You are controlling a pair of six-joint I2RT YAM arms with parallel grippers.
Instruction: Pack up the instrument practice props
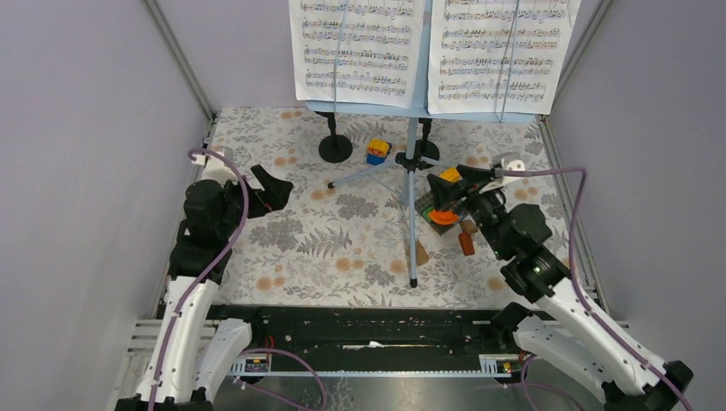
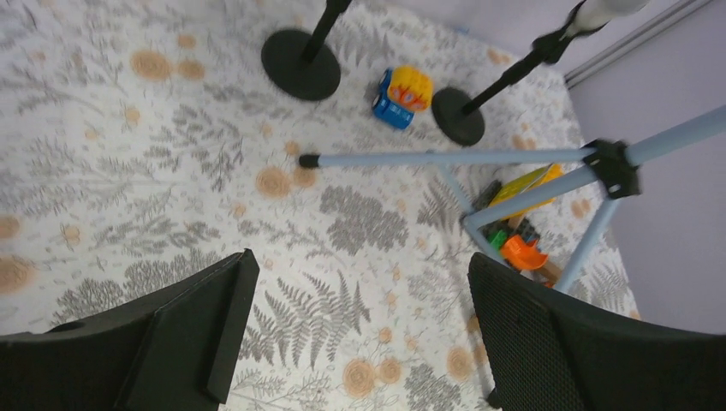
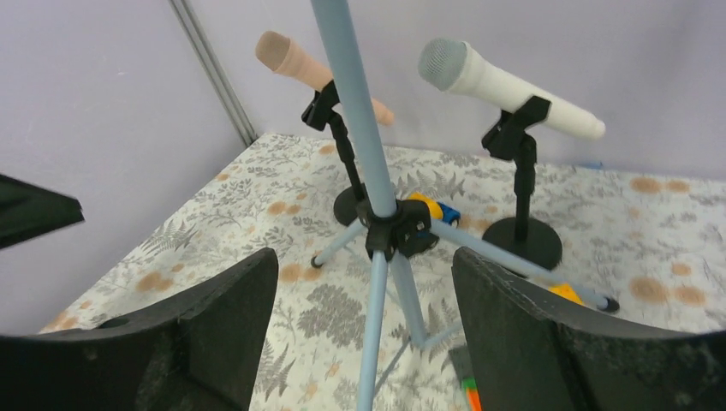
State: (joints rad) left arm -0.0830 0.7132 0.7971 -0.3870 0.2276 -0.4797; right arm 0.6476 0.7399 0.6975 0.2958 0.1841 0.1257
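Observation:
The light-blue music rack (image 1: 412,184) stands on its tripod legs at the middle back, and two white sheet-music pages (image 1: 355,51) (image 1: 501,51) rest on it. In the right wrist view its pole (image 3: 351,111) rises in front of a pink microphone (image 3: 295,60) and a white microphone (image 3: 505,81). Each microphone sits in a black round-based holder (image 3: 522,240) (image 2: 300,64). My right gripper (image 1: 447,195) (image 3: 365,325) is open, close to the tripod and facing it, gripping nothing. My left gripper (image 1: 270,190) (image 2: 360,325) is open over the flowered cloth, left of the rack.
A blue and yellow toy (image 1: 377,151) lies between the holder bases. Colourful blocks with an orange piece (image 1: 443,216) and brown wooden blocks (image 1: 467,242) (image 1: 421,253) lie under the right side of the tripod. Purple walls close in the left, right and back.

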